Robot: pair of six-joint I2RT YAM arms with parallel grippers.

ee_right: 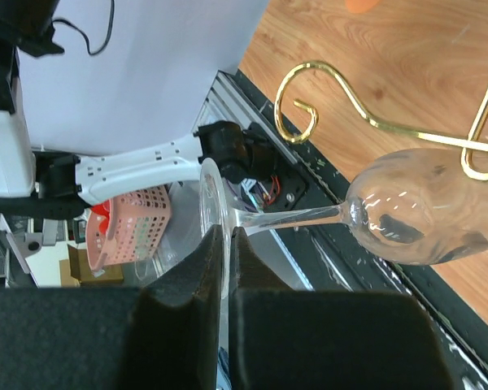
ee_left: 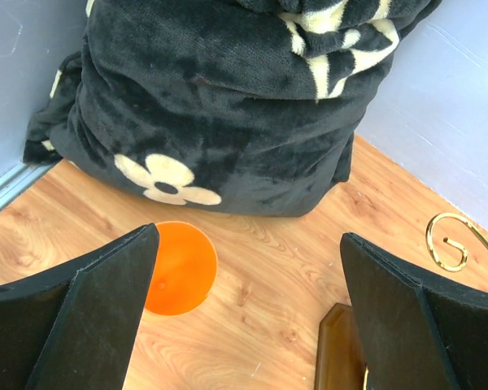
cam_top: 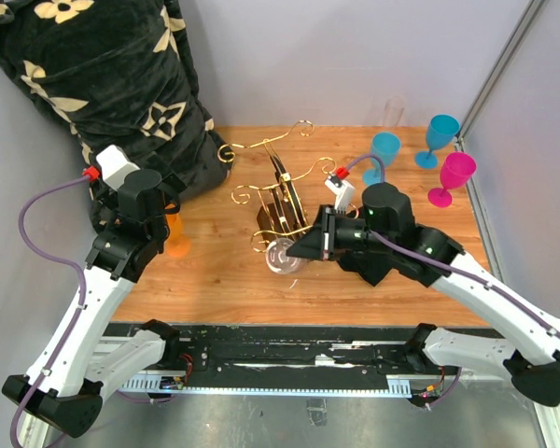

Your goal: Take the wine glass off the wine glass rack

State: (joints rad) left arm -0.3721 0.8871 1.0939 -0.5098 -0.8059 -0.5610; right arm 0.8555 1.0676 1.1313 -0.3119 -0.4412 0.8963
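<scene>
The wine glass rack (cam_top: 278, 191) is a gold wire stand on a dark wooden base in the middle of the table. My right gripper (cam_top: 303, 246) is shut on the foot of a clear wine glass (cam_top: 282, 256), held upside down at the rack's front end. In the right wrist view the fingers (ee_right: 203, 276) pinch the foot disc, and the glass bowl (ee_right: 415, 211) lies beside a gold scroll arm (ee_right: 342, 91); I cannot tell if they touch. My left gripper (ee_left: 248, 317) is open and empty above an orange glass (ee_left: 179, 268), with the rack's base (ee_left: 342, 349) beside it.
A black flowered blanket (cam_top: 103, 84) fills the back left corner. Two blue glasses (cam_top: 385, 149) and a pink glass (cam_top: 453, 175) stand at the back right, with a clear tall glass (cam_top: 393, 112) by the wall. The orange glass (cam_top: 177, 239) stands left of the rack.
</scene>
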